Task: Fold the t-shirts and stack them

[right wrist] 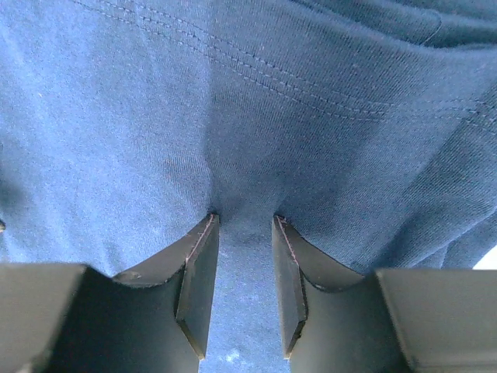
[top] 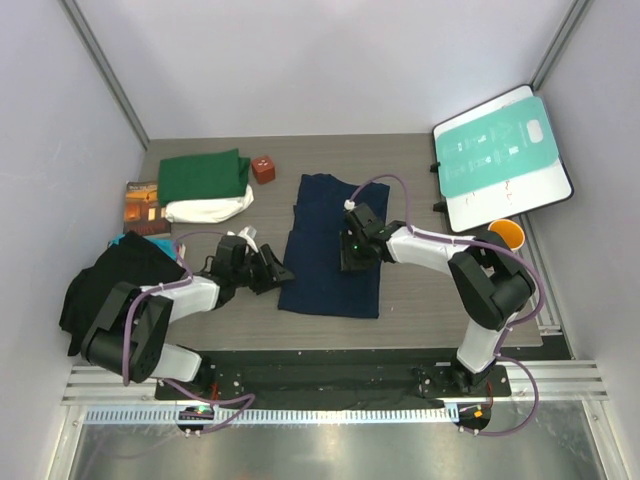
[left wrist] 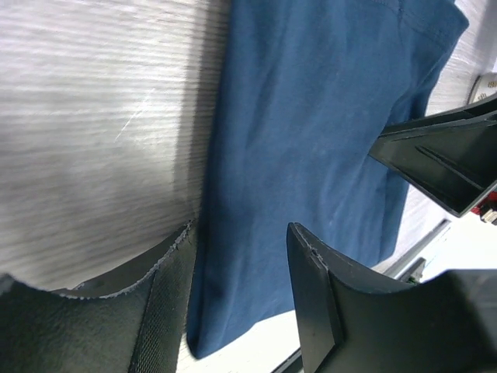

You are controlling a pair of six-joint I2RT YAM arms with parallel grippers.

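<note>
Nr navy tee (top: 320,275): green tee (top: 203,177), cube (top: 263,169).

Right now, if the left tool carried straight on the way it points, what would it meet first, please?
Most likely the navy t-shirt: its long edge lies just ahead of the open left tool. Depth is unclear, so it might scrape the table first.

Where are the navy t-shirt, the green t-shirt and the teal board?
navy t-shirt (top: 315,272): overhead view, lower left part.
green t-shirt (top: 203,177): overhead view, middle of folded top.
teal board (top: 495,150): overhead view, teal face.
</note>
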